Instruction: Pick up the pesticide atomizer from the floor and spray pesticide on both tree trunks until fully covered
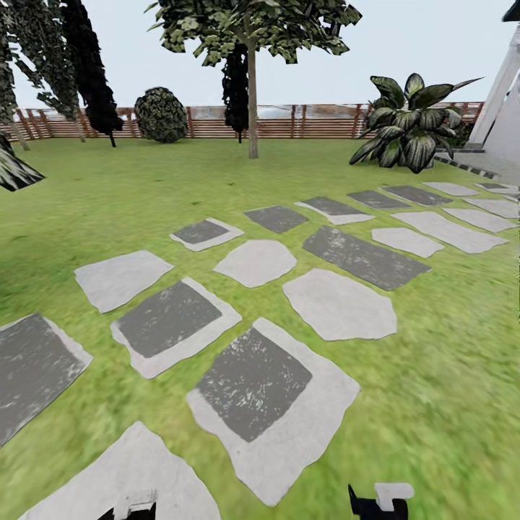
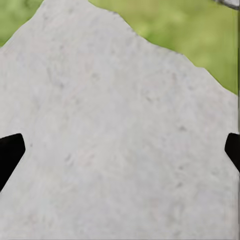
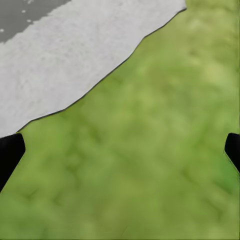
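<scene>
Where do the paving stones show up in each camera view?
Head: paving stones cross the lawn, near edge to far right.
Left wrist: a pale stone lies beneath the left tool.
Right wrist: a stone's edge beside grass, beyond the right tool.
Shared landmark: the lawn.

A rendered back garden beside a house. A green lawn [image 1: 433,375] fills the ground, crossed by a path of grey and white stepping stones [image 1: 274,397] running from near left to far right. A brown slatted wooden fence [image 1: 274,121] closes the far side, with a tree [image 1: 252,108], dark conifers [image 1: 90,72] and a rounded shrub [image 1: 160,114] before it. A white house wall [image 1: 502,108] stands far right.
</scene>
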Motion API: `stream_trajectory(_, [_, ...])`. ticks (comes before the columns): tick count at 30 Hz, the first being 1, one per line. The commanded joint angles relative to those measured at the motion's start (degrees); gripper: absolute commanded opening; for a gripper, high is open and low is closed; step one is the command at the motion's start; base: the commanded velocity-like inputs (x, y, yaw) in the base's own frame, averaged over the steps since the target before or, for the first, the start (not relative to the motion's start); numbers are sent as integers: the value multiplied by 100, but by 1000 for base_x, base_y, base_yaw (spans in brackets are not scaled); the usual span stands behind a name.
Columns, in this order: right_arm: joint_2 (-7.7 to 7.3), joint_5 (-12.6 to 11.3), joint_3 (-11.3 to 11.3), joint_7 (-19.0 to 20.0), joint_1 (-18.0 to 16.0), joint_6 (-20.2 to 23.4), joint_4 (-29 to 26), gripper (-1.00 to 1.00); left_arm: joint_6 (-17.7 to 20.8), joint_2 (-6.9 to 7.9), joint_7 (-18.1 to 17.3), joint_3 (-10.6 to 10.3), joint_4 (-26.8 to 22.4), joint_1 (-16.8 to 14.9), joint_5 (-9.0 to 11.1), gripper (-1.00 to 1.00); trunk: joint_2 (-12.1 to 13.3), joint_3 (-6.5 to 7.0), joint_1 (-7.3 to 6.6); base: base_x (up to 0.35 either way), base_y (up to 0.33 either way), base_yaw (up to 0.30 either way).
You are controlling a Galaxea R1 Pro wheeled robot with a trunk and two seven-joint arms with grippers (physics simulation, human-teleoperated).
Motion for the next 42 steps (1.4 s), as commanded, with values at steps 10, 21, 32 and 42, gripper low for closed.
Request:
stream_trajectory(10, [13, -5, -1, 0, 0, 1, 5, 100, 0, 1, 0, 0, -1, 0, 0, 100, 0, 0, 0, 337, 0, -232])
stream_trajectory(21, [21, -1, -1, 0, 0, -3, 7, 100, 0, 1, 0, 0, 1, 0, 0, 100, 0, 0, 0, 337, 0, -230])
stream_trajectory(32, [22, 0, 1, 0, 0, 0, 8, 100, 0, 0, 0, 0, -2, 0, 0, 100, 0, 0, 0, 337, 0, -13])
stream_trajectory(42, [25, 8, 5, 0, 0, 4, 16, 100, 2, -6, 0, 0, 1, 0, 0, 100, 0, 0, 0, 337, 0, 0])
